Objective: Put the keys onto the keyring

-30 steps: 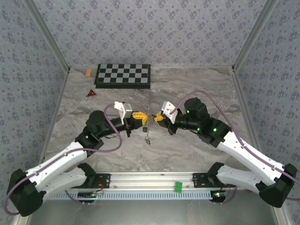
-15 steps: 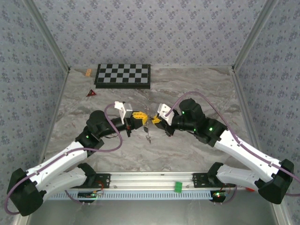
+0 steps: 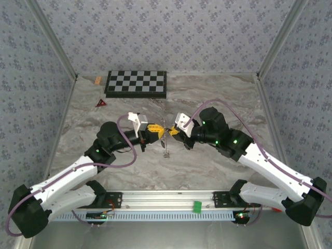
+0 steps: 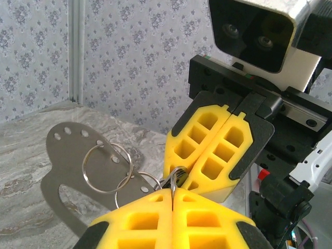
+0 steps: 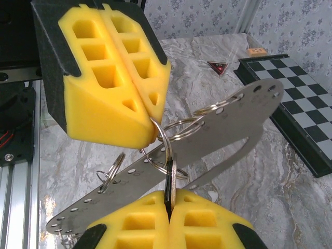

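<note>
Right gripper (image 5: 168, 205) shut tight on a thin dark key (image 5: 168, 188) just before the perforated metal plate (image 5: 233, 124), keyring (image 5: 162, 144) rising from the key in front of the plate, left gripper (image 5: 151, 124) clamped closed on the keyring's top, chessboard (image 5: 295, 104) well beyond the plate.

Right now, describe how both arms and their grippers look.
The left arm and right arm have white links, black joints with small green lights, and a purple cable looping along each. The left gripper and right gripper carry yellow wedge fingers with cut-out pockets, backed in black, beside white camera housings.
</note>
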